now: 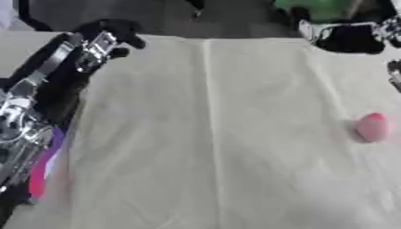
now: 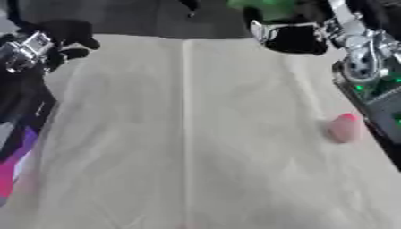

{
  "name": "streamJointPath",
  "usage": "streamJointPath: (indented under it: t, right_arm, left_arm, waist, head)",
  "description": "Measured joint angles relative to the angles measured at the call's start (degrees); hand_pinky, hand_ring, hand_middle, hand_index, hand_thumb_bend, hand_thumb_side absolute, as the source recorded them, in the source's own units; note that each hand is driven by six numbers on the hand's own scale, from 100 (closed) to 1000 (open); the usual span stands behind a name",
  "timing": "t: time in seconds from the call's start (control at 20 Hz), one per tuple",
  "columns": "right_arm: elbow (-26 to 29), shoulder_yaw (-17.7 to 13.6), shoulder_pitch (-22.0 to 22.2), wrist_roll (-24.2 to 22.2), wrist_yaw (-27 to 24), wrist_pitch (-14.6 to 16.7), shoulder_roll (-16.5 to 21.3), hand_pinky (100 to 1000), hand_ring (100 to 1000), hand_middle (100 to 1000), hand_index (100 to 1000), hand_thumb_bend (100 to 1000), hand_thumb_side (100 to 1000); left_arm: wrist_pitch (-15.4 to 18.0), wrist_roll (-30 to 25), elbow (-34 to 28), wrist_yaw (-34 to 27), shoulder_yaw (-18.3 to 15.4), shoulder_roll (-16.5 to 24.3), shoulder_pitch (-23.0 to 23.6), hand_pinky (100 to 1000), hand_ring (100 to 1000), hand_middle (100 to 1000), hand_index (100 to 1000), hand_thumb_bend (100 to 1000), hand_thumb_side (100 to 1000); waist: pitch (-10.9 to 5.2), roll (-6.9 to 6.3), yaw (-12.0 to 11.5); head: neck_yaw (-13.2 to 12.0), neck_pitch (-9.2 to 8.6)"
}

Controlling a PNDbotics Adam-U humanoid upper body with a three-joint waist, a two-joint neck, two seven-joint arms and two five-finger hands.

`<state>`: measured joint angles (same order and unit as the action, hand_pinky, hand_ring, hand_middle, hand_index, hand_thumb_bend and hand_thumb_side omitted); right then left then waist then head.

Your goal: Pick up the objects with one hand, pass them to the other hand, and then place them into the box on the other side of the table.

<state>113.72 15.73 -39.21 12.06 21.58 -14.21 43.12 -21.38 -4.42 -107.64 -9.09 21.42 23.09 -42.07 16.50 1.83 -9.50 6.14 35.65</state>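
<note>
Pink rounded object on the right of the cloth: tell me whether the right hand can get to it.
Probably yes. The pink rounded object lies alone on the beige cloth, nothing around it, while the right hand hovers at the far right edge, on the same side.

A pale beige cloth (image 1: 211, 147), plain and unpatterned, is seen over the table. At the right, a pink, egg-shaped object (image 1: 372, 127) is shown, redder at its top. The left hand (image 1: 106, 38) is coloured black with silver parts. At the near left edge, purple and magenta panels (image 1: 43, 172) are seen. At the far right, something green (image 2: 266, 6) is visible.
</note>
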Motion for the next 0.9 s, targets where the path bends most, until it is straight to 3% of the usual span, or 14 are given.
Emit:
streamJointPath:
  t: [0.45, 0.6, 0.9]
  right_arm:
    - [0.0, 4.11, 0.05, -2.54, 8.17, 8.2, -4.56, 918, 743, 529, 548, 100, 100]
    - [0.0, 4.78, 0.01, -2.88, 10.85, 10.84, -6.07, 918, 740, 527, 546, 100, 100]
    - [0.0, 5.17, 0.59, -2.05, 16.22, 16.24, -8.08, 914, 733, 525, 543, 100, 100]
  left_arm:
    - [-0.61, -5.93, 0.2, 3.38, 2.32, -3.13, -1.7, 936, 1000, 683, 849, 243, 795]
    - [-0.28, -7.61, 0.45, 5.63, 3.18, -4.14, -2.37, 944, 1000, 683, 848, 309, 726]
    - [-0.07, -9.44, 1.02, 10.82, 4.31, -5.5, -2.83, 960, 1000, 687, 846, 404, 709]
  waist:
    - [0.0, 0.1, 0.46]
    - [0.0, 0.13, 0.58]
    - [0.02, 0.16, 0.59]
  head:
    - [-3.39, -0.03]
    - [-4.0, -0.03]
    - [-4.58, -0.04]
